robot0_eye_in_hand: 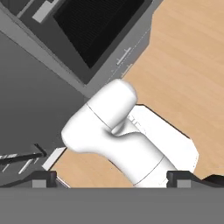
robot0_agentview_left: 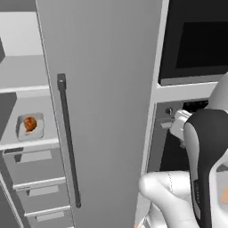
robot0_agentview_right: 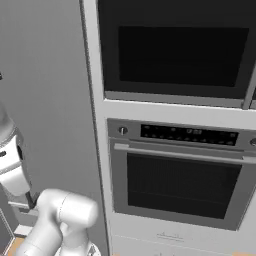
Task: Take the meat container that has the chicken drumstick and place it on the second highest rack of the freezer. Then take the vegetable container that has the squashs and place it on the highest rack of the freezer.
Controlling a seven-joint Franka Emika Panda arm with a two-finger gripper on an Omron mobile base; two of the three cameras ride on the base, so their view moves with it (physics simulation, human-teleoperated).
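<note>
a: where's the drumstick?

b: in its tray (robot0_agentview_left: 30,126) on a pale shelf inside the freezer (robot0_agentview_left: 26,133), left of the closed fridge door (robot0_agentview_left: 102,111). the drumstick (robot0_agentview_left: 30,123) sits in the middle of it.

a: and the gripper (robot0_eye_in_hand: 112,178)?

b: fingers spread wide apart, nothing between them, pointing down toward the wooden floor (robot0_eye_in_hand: 188,65).

a: what worries you?

b: the squash tray isn't in sight, so the arm must swing round. folded this close to the door and the oven (robot0_agentview_right: 180,170), a wide swing could knock either.
</note>
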